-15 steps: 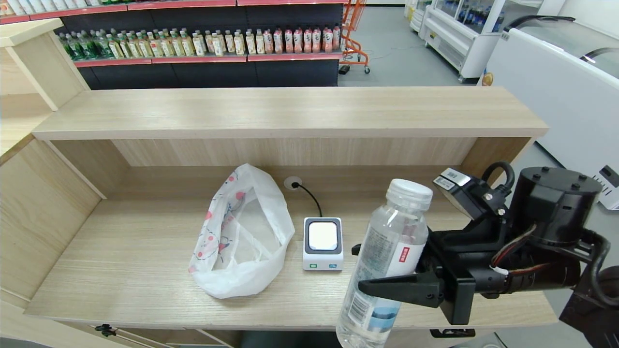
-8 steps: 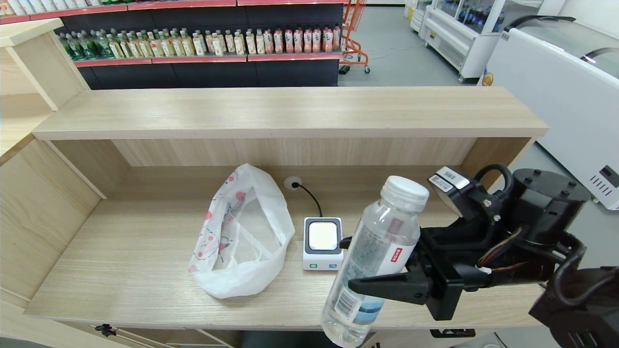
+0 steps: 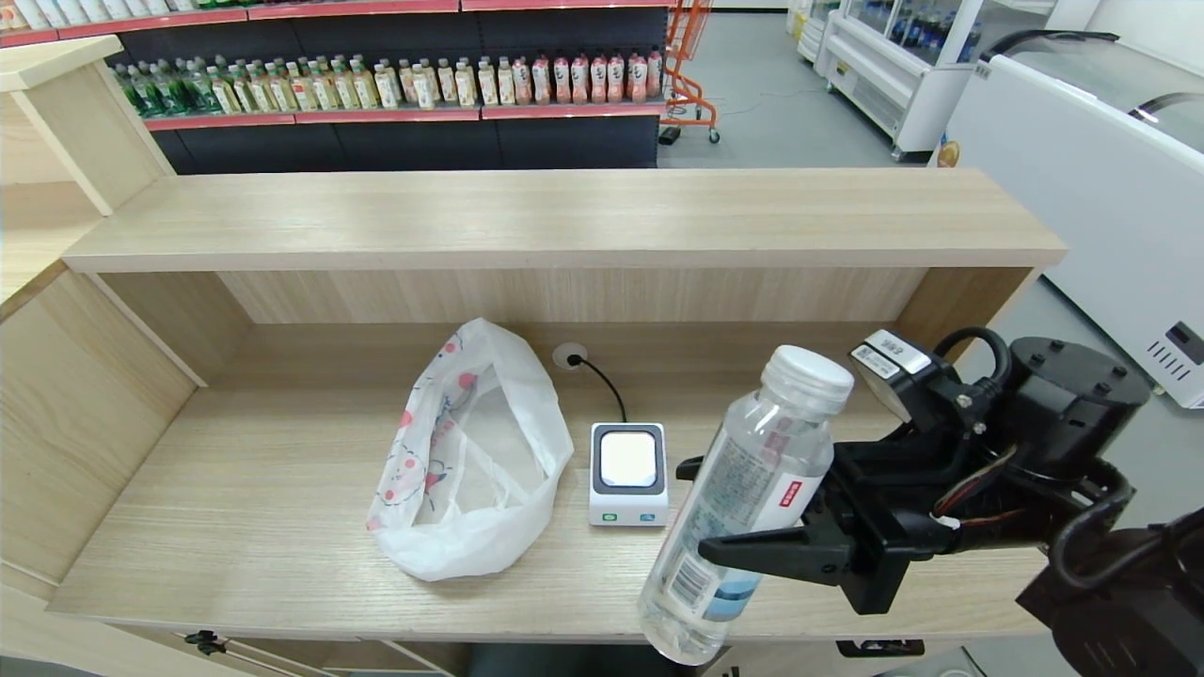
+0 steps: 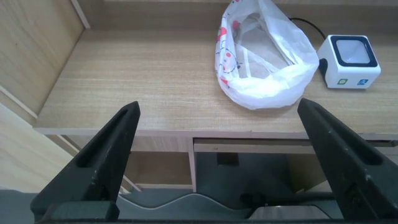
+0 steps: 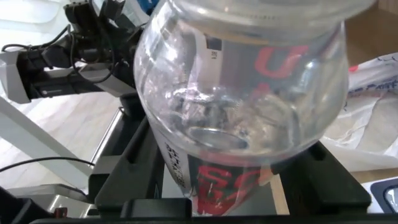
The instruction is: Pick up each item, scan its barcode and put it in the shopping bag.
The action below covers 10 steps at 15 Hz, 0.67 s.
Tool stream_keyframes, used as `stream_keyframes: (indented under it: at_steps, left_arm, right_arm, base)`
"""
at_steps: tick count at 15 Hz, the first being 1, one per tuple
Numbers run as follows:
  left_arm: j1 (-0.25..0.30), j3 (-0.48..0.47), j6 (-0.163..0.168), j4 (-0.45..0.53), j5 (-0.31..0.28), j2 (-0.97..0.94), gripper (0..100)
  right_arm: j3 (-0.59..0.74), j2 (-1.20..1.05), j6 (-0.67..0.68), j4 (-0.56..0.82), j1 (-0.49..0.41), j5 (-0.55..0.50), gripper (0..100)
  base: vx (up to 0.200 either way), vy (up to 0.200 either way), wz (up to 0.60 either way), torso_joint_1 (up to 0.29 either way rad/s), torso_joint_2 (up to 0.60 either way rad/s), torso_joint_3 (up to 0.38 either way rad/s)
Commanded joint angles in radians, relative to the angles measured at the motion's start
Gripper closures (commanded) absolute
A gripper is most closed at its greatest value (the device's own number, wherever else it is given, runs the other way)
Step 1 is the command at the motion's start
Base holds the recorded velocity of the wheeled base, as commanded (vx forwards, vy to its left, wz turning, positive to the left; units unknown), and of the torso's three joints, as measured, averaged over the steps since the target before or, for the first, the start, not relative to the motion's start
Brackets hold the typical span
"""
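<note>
— Now, item one, nearest the camera?
— Clear plastic water bottle (image 3: 743,508): white cap, white label with a red mark, barcode low on the label. It is clamped at mid-body between the two black fingers of the right gripper (image 3: 694,511). It is held in the air and tilted, with the cap up and leaning right and the base over the counter's front edge, just right of the barcode scanner. (The right wrist view looks straight at its neck and shoulder.)
— The other claw?
— Left gripper (image 4: 219,107): fingers wide apart, nothing between them, hanging in front of the counter's edge on the bag's side.
— On the counter?
— Light wooden counter (image 3: 254,508).
Shopping bag (image 3: 470,470): thin white plastic with red and pink print, slumped, mouth gaping.
Barcode scanner (image 3: 628,473): small white box, window facing up, just beside the bag on its right.
Black cable (image 3: 607,390): runs from the scanner's back to a round hole in the counter.
— Farther off?
— Raised wooden ledge (image 3: 564,216) along the back. Beyond it are store shelves (image 3: 395,85) lined with drink bottles, an orange trolley (image 3: 691,66) and white freezers (image 3: 1082,160).
</note>
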Motion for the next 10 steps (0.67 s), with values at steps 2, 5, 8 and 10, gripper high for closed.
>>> stream_keyframes:
  at_steps: [2,5,8,10]
  left_arm:
    - [0.000,0.000,0.000,0.000,0.000,0.000,0]
    - [0.000,0.000,0.000,0.000,0.000,0.000,0]
    - [0.000,0.000,0.000,0.000,0.000,0.000,0]
    - [0.000,0.000,0.000,0.000,0.000,0.000,0]
  right_arm:
    - [0.008,0.024,0.002,-0.025,-0.010,0.005,100]
    - [0.009,0.022,0.006,-0.030,-0.015,0.011,100]
    - [0.016,0.022,0.007,-0.030,-0.013,0.015,100]
    - [0.034,0.013,0.007,-0.028,-0.013,0.017,100]
  base:
    - [0.000,0.000,0.00,0.000,0.00,0.000]
    - [0.000,0.000,0.00,0.000,0.00,0.000]
    - [0.000,0.000,0.00,0.000,0.00,0.000]
    - [0.000,0.000,0.00,0.000,0.00,0.000]
